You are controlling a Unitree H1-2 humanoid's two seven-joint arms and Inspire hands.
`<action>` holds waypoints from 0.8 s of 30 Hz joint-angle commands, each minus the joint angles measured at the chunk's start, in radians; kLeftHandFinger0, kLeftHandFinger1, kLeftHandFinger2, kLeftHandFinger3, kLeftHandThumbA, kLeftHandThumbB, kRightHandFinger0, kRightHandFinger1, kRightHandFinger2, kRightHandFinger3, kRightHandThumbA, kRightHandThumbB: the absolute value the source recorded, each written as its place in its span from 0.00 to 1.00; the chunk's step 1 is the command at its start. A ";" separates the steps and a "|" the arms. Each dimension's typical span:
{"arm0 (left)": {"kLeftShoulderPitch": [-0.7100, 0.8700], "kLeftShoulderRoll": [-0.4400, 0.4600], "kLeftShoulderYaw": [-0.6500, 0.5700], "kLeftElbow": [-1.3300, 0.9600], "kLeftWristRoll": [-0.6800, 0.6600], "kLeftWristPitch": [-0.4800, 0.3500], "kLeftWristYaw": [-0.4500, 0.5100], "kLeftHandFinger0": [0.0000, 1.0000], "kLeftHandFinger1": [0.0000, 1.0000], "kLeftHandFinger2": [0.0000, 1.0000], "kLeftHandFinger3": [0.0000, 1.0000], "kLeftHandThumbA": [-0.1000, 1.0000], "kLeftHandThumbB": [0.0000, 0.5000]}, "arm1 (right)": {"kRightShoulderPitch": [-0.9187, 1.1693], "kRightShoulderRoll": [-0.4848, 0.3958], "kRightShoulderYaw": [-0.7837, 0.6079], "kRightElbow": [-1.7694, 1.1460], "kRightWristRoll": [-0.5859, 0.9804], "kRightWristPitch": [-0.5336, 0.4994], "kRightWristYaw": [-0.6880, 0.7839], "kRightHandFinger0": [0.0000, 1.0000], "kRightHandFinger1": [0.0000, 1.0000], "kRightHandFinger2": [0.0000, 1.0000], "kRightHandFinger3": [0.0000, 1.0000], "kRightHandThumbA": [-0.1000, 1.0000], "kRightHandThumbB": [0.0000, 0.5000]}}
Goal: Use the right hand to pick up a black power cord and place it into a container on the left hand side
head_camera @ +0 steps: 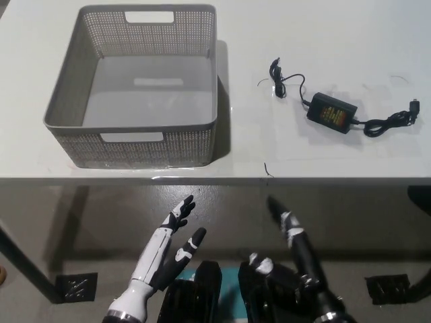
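A black power cord with a boxy adapter (331, 112) lies on the white table (323, 40) at the right, its thin cables trailing left to a plug (276, 69) and right to a bundled end (390, 122). A grey perforated basket (138, 84) stands empty on the table's left half. My black right hand (291, 232) is low, below the table's front edge, fingers spread, holding nothing and well short of the cord. My white left hand (172, 242) rests at the lower left of centre, also open, below the table edge.
The table's front edge (215, 179) runs across the picture above both hands. Below it is dark floor with a table leg (27, 266) at the left. Bare tabletop lies between the basket and the cord.
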 commanded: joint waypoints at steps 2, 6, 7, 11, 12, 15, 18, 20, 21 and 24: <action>-0.022 0.006 0.007 -0.043 0.014 -0.039 0.008 1.00 1.00 1.00 1.00 0.86 0.00 | 0.010 -0.030 -0.070 -0.198 0.080 -0.055 0.012 1.00 1.00 1.00 1.00 0.98 0.67; -0.020 0.009 0.006 -0.043 0.018 -0.029 0.002 1.00 1.00 1.00 1.00 0.85 0.00 | 0.013 -0.035 -0.109 -0.303 0.124 -0.015 0.016 1.00 1.00 1.00 1.00 0.96 0.67; -0.018 0.009 0.007 -0.045 0.019 -0.026 0.001 1.00 1.00 1.00 1.00 0.85 0.00 | 0.011 -0.042 -0.118 -0.325 0.118 -0.010 0.017 1.00 1.00 1.00 1.00 0.95 0.66; -0.018 0.011 0.005 -0.042 0.019 -0.035 -0.001 1.00 1.00 1.00 1.00 0.80 0.00 | -0.008 -0.054 -0.161 -0.381 0.067 0.034 -0.003 1.00 1.00 1.00 1.00 0.98 0.76; -0.017 0.012 0.005 -0.043 0.018 -0.033 -0.002 1.00 1.00 1.00 1.00 0.80 0.00 | -0.014 -0.057 -0.169 -0.388 0.068 0.047 -0.002 1.00 1.00 1.00 1.00 0.97 0.76; -0.016 0.014 0.003 -0.043 0.013 -0.035 -0.007 1.00 1.00 1.00 1.00 0.76 0.00 | -0.081 -0.100 -0.212 -0.395 0.033 0.103 -0.006 1.00 1.00 1.00 1.00 0.96 0.72; -0.010 0.012 0.002 -0.048 0.014 -0.030 -0.008 1.00 1.00 1.00 1.00 0.77 0.00 | -0.133 -0.138 -0.241 -0.394 0.025 0.148 0.004 1.00 1.00 1.00 1.00 0.96 0.69; -0.010 0.012 0.002 -0.047 0.012 -0.030 -0.011 1.00 1.00 1.00 1.00 0.75 0.00 | -0.179 -0.171 -0.259 -0.390 0.007 0.199 0.009 1.00 1.00 1.00 1.00 0.96 0.69; -0.010 0.011 0.002 -0.047 0.011 -0.028 -0.012 1.00 1.00 1.00 1.00 0.74 0.00 | -0.195 -0.182 -0.264 -0.389 -0.006 0.219 0.008 1.00 1.00 1.00 1.00 0.96 0.68; 0.009 0.008 -0.004 -0.050 0.013 -0.028 -0.014 1.00 1.00 1.00 1.00 0.77 0.01 | -0.263 -0.233 -0.279 -0.361 -0.036 0.269 0.015 1.00 1.00 1.00 1.00 0.89 0.65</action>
